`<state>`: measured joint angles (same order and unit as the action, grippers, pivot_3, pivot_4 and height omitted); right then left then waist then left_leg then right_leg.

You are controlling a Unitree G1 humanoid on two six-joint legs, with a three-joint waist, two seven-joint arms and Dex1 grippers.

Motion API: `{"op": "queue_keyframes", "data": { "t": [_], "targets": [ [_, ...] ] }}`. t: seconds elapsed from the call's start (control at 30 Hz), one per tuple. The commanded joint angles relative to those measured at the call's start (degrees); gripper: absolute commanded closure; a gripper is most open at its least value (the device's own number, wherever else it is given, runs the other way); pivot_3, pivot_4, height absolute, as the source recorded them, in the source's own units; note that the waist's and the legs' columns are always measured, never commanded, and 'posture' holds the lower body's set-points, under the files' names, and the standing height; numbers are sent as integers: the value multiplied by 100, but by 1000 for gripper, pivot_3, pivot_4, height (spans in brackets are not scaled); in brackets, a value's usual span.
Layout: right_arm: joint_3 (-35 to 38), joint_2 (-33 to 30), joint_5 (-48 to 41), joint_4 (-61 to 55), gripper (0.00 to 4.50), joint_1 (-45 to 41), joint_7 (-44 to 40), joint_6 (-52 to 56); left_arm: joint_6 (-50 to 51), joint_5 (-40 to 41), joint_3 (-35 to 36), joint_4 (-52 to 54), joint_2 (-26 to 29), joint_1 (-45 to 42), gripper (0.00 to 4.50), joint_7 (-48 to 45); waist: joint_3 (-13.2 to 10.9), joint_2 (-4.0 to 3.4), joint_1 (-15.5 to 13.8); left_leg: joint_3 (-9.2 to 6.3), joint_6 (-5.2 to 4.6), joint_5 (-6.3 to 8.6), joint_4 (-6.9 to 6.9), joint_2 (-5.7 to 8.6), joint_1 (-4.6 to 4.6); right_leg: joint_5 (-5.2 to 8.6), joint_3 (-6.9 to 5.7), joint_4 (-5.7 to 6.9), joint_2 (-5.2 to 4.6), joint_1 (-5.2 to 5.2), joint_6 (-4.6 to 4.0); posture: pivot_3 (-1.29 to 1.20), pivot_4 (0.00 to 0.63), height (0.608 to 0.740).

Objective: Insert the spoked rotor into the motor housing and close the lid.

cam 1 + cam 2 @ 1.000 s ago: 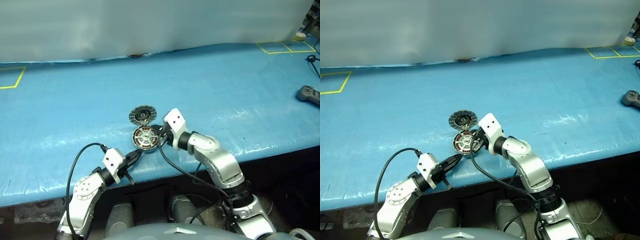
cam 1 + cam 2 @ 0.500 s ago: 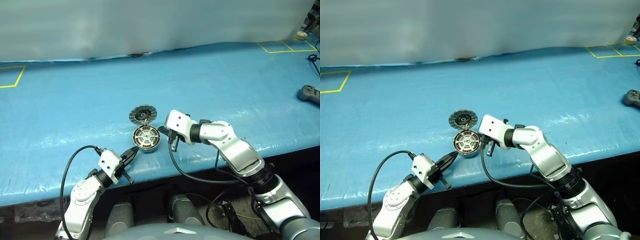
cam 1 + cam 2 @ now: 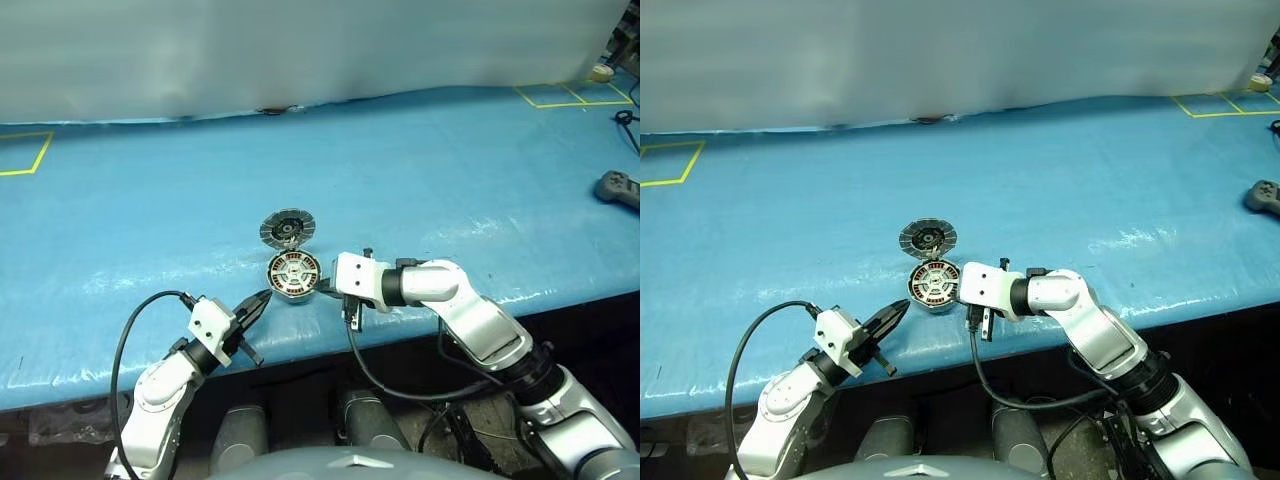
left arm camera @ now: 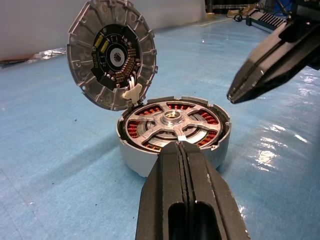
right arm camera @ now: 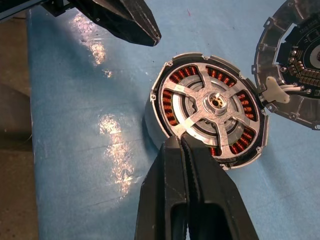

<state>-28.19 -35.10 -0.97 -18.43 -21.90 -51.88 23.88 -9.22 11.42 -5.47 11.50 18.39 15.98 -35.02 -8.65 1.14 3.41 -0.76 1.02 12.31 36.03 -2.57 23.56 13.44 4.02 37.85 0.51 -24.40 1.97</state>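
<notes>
The motor housing (image 3: 293,275) sits near the bench's (image 3: 480,180) front edge, the spoked rotor (image 5: 212,109) seated inside it, the lid (image 4: 112,54) standing open at its far side. My left gripper (image 4: 182,150) is clenched, empty, just before the housing. My right gripper (image 5: 186,144) is nearly closed, empty, beside its rim.

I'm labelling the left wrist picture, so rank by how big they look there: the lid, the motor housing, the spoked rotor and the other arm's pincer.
1. Motor housing and lid: about alike, so unranked.
2. Spoked rotor, lying inside the housing.
3. Right pincer: partly cut off, so its place is unsure.
</notes>
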Motion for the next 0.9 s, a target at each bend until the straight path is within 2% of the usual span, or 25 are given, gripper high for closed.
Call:
{"op": "queue_keyframes", "data": {
  "t": [0.03,0.23,0.6,0.9],
  "targets": [
    [-42,-110,181,-188,3312,-250,-247,-166,-18,52,-26,94,19,-69,4500,-40,0,0,0,0,0,0,0,0,0,0,0,1,1,-1,0,0,150,740],
    [-339,-218,634,84,1396,-707,-667,-468,-43,25,-90,77,-5,-9,4500,-32,0,0,-7,0,0,0,0,0,1,-1,0,1,1,0,0,0,150,740],
    [-1066,-116,1206,652,1396,-1638,-1808,-986,-120,5,-85,75,-45,198,4500,29,0,-1,-4,0,0,0,3,0,-3,-1,0,7,1,2,0,0,150,740],
    [-1276,163,1613,1277,1396,-2140,-2188,-1471,-191,-32,-165,46,-158,322,4500,89,1,-2,-26,1,0,0,6,0,-2,-3,0,10,0,2,-1,0,150,740]
  ]
}}
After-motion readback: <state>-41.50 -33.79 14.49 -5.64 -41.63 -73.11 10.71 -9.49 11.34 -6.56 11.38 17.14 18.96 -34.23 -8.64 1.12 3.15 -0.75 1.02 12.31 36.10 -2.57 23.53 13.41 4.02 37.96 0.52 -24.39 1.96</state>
